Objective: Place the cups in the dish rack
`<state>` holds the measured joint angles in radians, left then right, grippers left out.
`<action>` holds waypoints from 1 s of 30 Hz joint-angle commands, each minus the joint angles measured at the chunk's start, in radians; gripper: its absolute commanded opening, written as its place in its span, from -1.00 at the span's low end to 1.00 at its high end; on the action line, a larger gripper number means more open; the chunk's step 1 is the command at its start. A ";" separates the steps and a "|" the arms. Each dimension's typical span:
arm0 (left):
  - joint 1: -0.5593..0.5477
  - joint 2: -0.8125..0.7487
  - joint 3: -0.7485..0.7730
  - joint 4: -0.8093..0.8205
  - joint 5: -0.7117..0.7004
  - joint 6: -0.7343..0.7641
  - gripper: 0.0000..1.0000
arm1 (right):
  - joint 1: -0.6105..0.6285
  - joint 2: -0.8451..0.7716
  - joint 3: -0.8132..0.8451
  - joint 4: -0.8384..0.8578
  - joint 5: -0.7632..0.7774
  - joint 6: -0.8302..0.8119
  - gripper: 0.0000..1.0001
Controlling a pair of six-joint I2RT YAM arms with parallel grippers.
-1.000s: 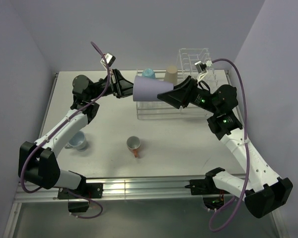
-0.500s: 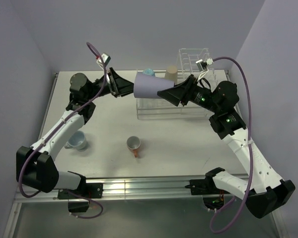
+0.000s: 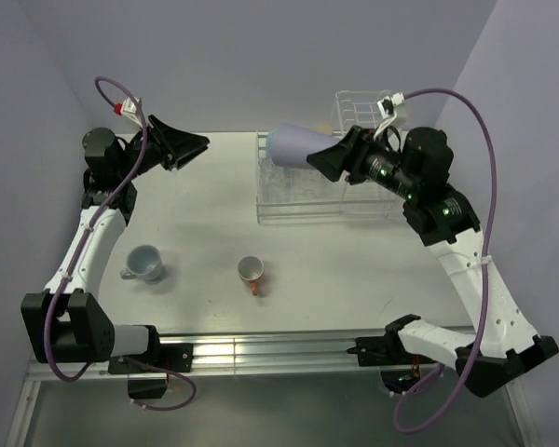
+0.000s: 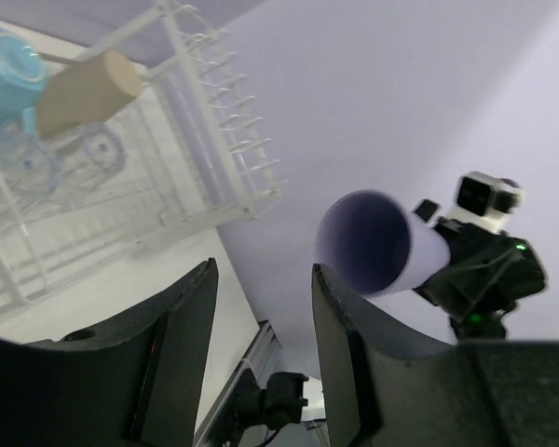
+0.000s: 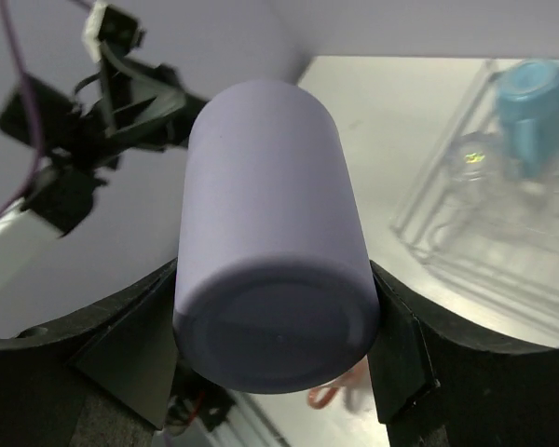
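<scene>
Fingers [image 5: 121, 368] of the right gripper [image 3: 324, 156] are closed against the sides of the purple cup [image 3: 296, 144], gripping it near its base. The cup is held in the air on its side, its open mouth pointing toward the left edge of the tabletop [image 3: 205, 214], above the far left end of the dish rack [image 3: 326, 200]. The right wrist view looks straight at the cup's flat base, with a dark finger on either side of it.

The left gripper [image 3: 197, 144] hangs above the far left corner of the tabletop, well apart from the cup. Its fingers [image 4: 182, 354] stand moderately parted with nothing between them, aimed at the cup's mouth.

The clear rack sits at the far right of the tabletop. Seen from the left wrist, a tan cup [image 4: 84, 88] and a light blue cup [image 4: 5, 65] rest in its low section, with clear glasses [image 4: 93, 158] beside them.

A pale grey-blue mug [image 3: 146, 264] stands upright near the left edge. An orange-handled mug [image 3: 251, 272] stands toward the middle of the near edge, its handle pointing at that edge.
</scene>
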<state>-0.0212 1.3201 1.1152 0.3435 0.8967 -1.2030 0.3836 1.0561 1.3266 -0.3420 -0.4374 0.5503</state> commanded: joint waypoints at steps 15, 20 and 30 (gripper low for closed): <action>0.006 -0.099 0.115 -0.587 -0.206 0.390 0.02 | 0.138 0.571 0.569 -0.528 0.652 -0.299 -1.00; 0.006 -0.108 0.078 -0.589 -0.196 0.405 0.01 | 0.166 0.696 0.625 -0.549 0.670 -0.300 -1.00; 0.006 -0.117 0.067 -0.613 -0.202 0.433 0.02 | 0.241 0.829 0.649 -0.565 0.707 -0.303 -1.00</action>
<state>-0.0147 1.2324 1.1820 -0.2741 0.7078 -0.8051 0.6052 1.8702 1.9312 -0.9058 0.2241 0.2588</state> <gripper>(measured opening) 0.509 0.743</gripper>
